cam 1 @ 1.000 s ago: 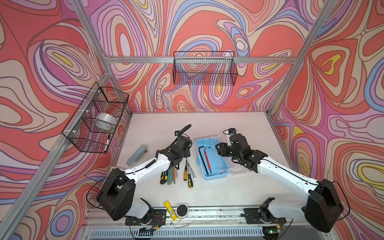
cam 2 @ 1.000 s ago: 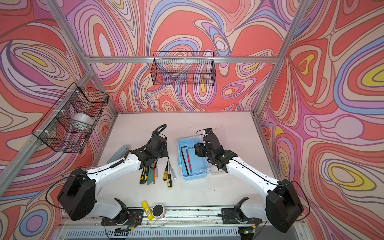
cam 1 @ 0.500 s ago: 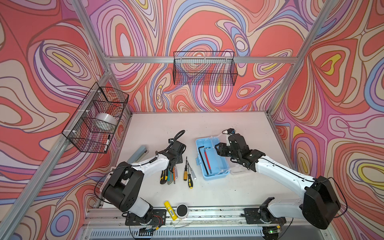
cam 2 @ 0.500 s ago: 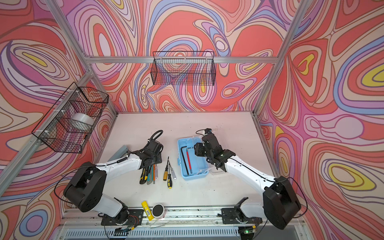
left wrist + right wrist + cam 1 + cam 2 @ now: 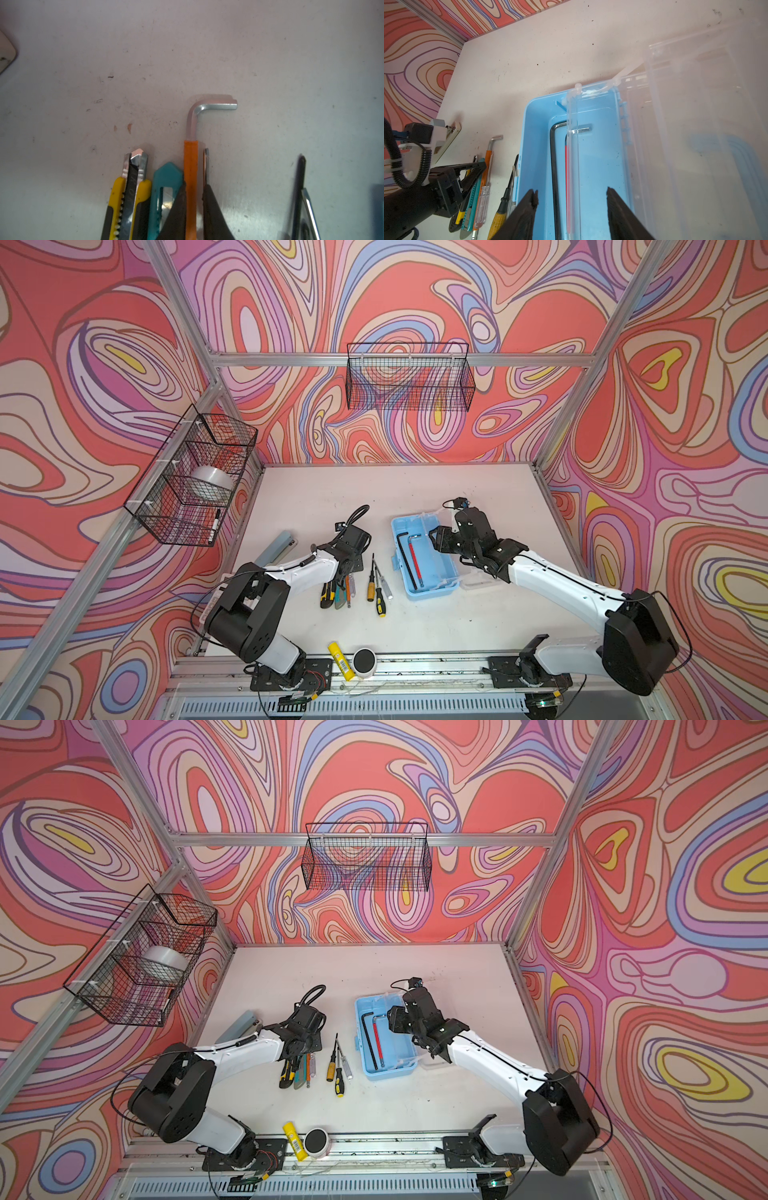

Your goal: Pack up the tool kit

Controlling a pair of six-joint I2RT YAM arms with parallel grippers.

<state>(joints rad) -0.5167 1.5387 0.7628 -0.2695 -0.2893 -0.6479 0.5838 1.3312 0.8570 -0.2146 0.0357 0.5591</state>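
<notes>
My left pincer [image 5: 194,185] has dropped in the last second onto the row of tools lying on its own side of the blue case [image 5: 438,568]. Its jaws now sit narrowly either side of the orange hex key [image 5: 190,158], which lies flat on the table. A sliver of gap shows on one side, so I cannot tell whether the key is pinched yet. The yellow knife [image 5: 133,187] and teal knife [image 5: 166,178] lie just beside the key, away from the case, and the screwdrivers [image 5: 376,580] lie between key and case. My right pincer [image 5: 571,190] has stayed over the case, jaws apart and gripping nothing, beside the open clear lid [image 5: 695,104]. Only a black hex key [image 5: 405,560] and a red hex key [image 5: 415,566] lie inside, so I judge packing has barely begun, with this key next.
</notes>
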